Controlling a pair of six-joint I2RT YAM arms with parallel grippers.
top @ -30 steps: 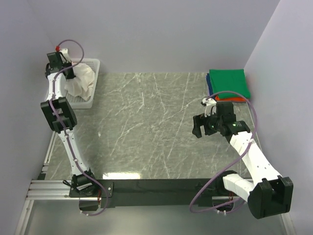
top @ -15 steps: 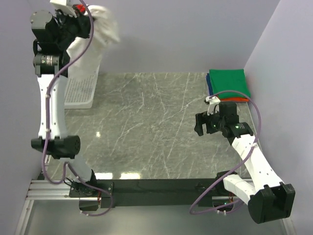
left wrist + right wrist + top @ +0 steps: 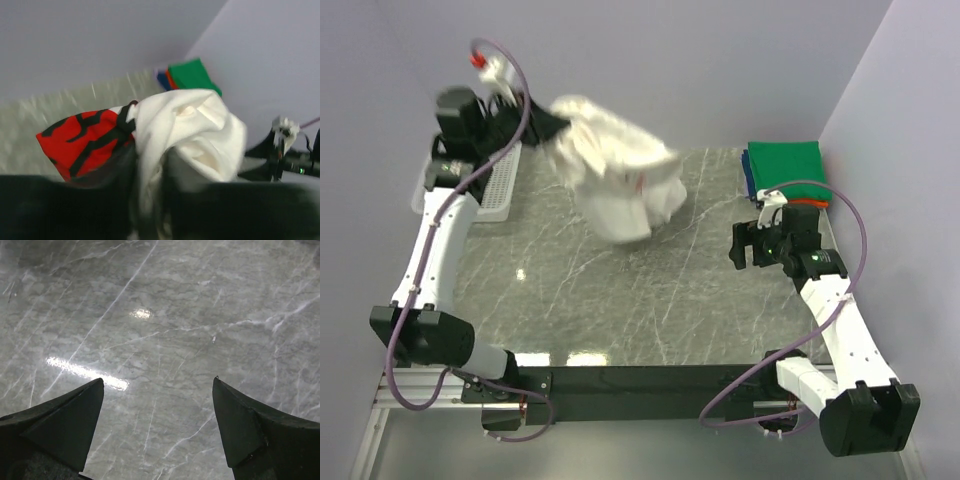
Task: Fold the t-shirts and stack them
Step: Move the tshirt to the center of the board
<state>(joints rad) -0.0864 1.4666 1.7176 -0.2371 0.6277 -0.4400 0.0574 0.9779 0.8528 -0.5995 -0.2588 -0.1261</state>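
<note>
The grey marble table, glossy and veined in white, spreads under both arms. Over its far left part hangs the white tee, a soft, bunched, motion-blurred mass with a red print marked in black. The folded stack lies flat in the far right corner, green on top with blue and orange edges beneath. A white mesh basket sits far left. The left gripper is opening to release the tee's crumpled cloth. The right gripper hovers over bare marble, its dark wedge fingers spread wide, grasping nothing.
</note>
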